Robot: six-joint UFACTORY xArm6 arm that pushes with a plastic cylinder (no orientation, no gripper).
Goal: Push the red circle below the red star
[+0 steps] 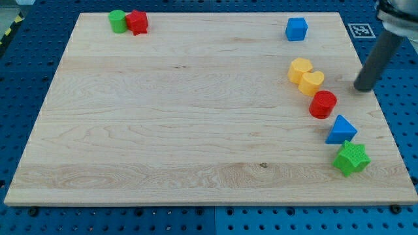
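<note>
Green comes first on your far left: a green cylinder at the board's top-left corner, touching the red star on its right side. Both lie far off to the view's left of my tip and somewhat higher.

Moving right, you cross a long stretch of bare pale wooden board before the next blocks. A blue cube stands alone near the top edge, up and to the left of my tip. Below it you see a yellow block, rounded and many-sided, touching a yellow heart.

Next is the red circle, just below the heart and close to it; whether they touch, you cannot tell. It lies near my tip, to the tip's lower left, with a clear gap of wood between them. Further down are a blue triangle and, at its lower right corner, a green star.

My tip rests at the board's right side, the rod leaning up toward the top-right corner. It has no fingers to open or close, and it touches no block.

Around the board you see a blue pegboard table, with a black-and-white marker tag at the upper right.
</note>
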